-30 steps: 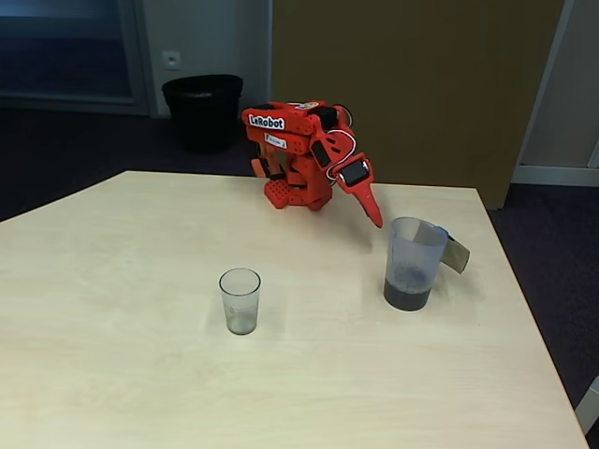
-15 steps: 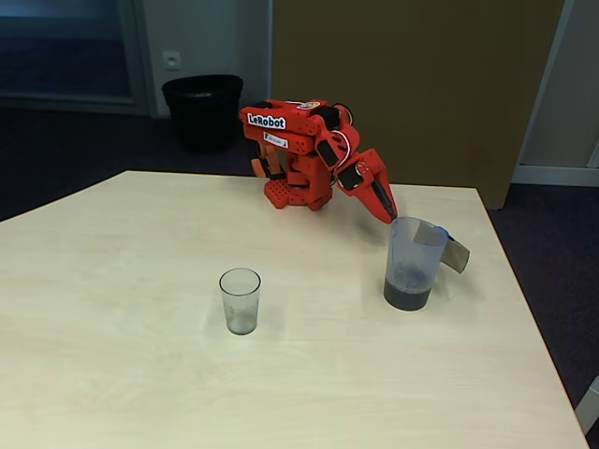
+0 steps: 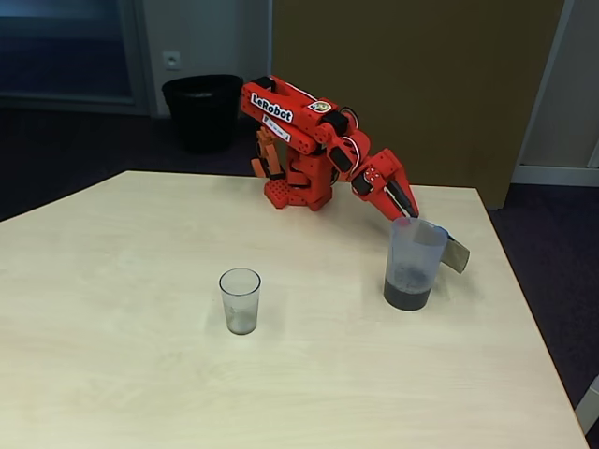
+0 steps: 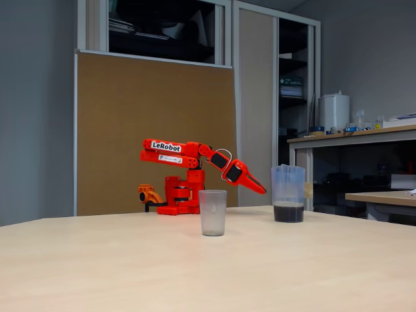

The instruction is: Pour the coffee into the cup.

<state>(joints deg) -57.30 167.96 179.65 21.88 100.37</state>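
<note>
Standing upright left of jug (image 3: 413,264) holding coffee (image 3: 407,296): cup (image 3: 241,300); reaching jug's rim, gripper (image 3: 405,213), opening indiscernible.

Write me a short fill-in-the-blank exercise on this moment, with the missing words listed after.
1. The coffee lies at the bottom of the ____, not in the cup.
2. The cup stands ____ on the table.
3. In a fixed view, the end effector points down toward the jug, close by its ____.
4. The black bin stands on the ____ behind the table.

Missing words: jug; upright; rim; floor
</note>
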